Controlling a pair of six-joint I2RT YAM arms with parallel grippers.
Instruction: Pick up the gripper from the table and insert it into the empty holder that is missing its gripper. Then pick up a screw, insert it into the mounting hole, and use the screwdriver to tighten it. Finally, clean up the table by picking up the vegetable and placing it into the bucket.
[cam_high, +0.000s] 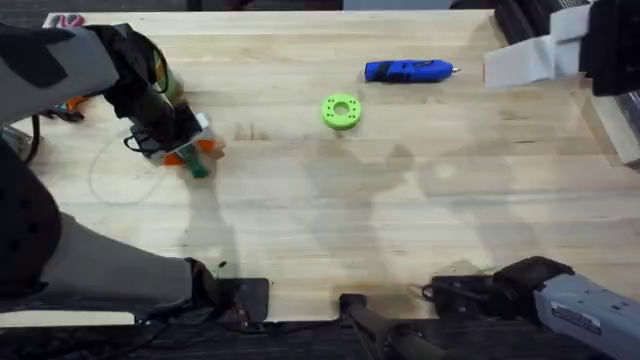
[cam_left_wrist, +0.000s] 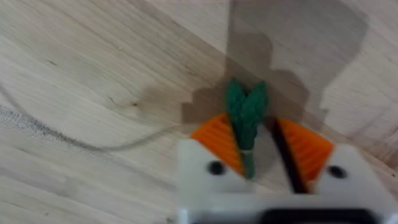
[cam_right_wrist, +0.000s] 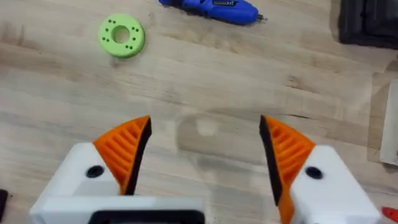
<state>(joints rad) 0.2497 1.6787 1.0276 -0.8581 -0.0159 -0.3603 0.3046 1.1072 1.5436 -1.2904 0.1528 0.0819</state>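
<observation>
The vegetable (cam_left_wrist: 245, 115), dark green and knobbly, sticks out from between the orange pads of my left gripper (cam_left_wrist: 258, 146), which is shut on it just above the wood. From overhead that gripper (cam_high: 190, 155) is at the table's left with the vegetable (cam_high: 198, 168) at its tip. Behind the left arm, a green and orange-brown shape that may be the bucket (cam_high: 170, 88) is mostly hidden. The blue screwdriver (cam_high: 410, 70) lies at the back centre, also in the right wrist view (cam_right_wrist: 208, 7). My right gripper (cam_right_wrist: 205, 149) is open over bare wood on the right (cam_high: 445, 292). An orange piece at the far left, under the left arm, may be the loose gripper; the empty holder and the screw are out of view.
A bright green ring-shaped disc (cam_high: 341, 111) lies just in front of the screwdriver. The shadow of a thin cable loop (cam_high: 110, 185) lies on the wood by the left gripper. A grey-white block (cam_high: 530, 60) and dark equipment stand at the back right corner.
</observation>
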